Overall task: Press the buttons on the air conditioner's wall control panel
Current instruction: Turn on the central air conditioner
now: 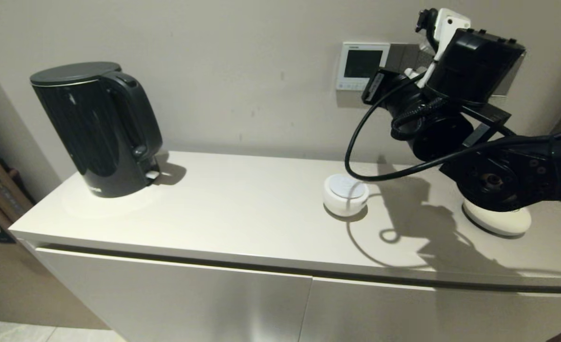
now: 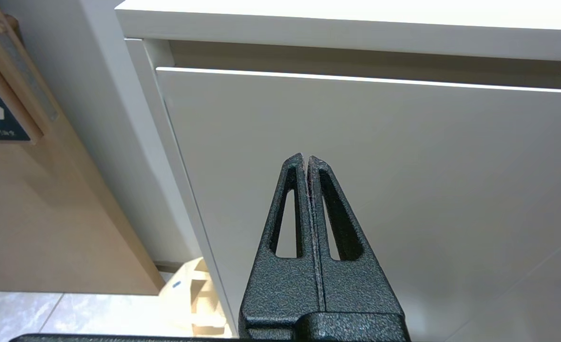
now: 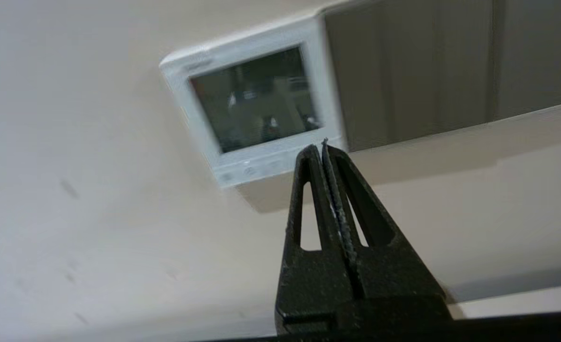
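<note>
The air conditioner's wall control panel is a small white-framed square with a dark screen, on the wall above the counter. The row of tiny pale buttons runs along its bottom edge. My right gripper is shut and empty, raised to the wall, with its tips at the panel's lower corner beside the grey switch plates. In the right wrist view the shut gripper points at the end of the button row on the panel; I cannot tell if it touches. My left gripper is shut and parked low before the cabinet door.
Dark grey switch plates adjoin the panel. On the pale counter stand a black kettle at the left, a small white round device under the panel and a white domed base under my right arm. A black cable loops down.
</note>
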You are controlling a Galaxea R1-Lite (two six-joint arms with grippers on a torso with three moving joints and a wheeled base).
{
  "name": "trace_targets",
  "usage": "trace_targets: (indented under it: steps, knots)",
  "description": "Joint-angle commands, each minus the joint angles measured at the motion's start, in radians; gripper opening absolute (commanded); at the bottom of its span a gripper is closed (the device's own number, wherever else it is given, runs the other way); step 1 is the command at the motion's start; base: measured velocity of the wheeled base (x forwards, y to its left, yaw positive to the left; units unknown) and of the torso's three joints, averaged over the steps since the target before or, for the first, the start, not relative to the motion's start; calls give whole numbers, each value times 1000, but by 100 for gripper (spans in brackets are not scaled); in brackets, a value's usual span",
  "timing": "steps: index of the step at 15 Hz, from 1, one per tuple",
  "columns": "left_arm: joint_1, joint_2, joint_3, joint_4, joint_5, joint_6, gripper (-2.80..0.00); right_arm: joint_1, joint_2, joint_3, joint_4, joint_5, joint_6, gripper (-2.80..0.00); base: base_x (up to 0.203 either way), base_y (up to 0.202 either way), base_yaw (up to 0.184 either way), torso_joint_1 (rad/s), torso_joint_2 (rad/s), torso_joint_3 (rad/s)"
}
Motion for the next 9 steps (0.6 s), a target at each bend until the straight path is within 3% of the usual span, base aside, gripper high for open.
trace_targets:
  steps: [1,9]
  knots:
    - [1,0,0,0,1,0,-280,-2,53,0,-33,-8,-5,-280,0,0,0,0,0,0]
    - [0,0,0,0,0,0,-280,-27,66,-1,-39,-10,-7,-280,0,0,0,0,0,0]
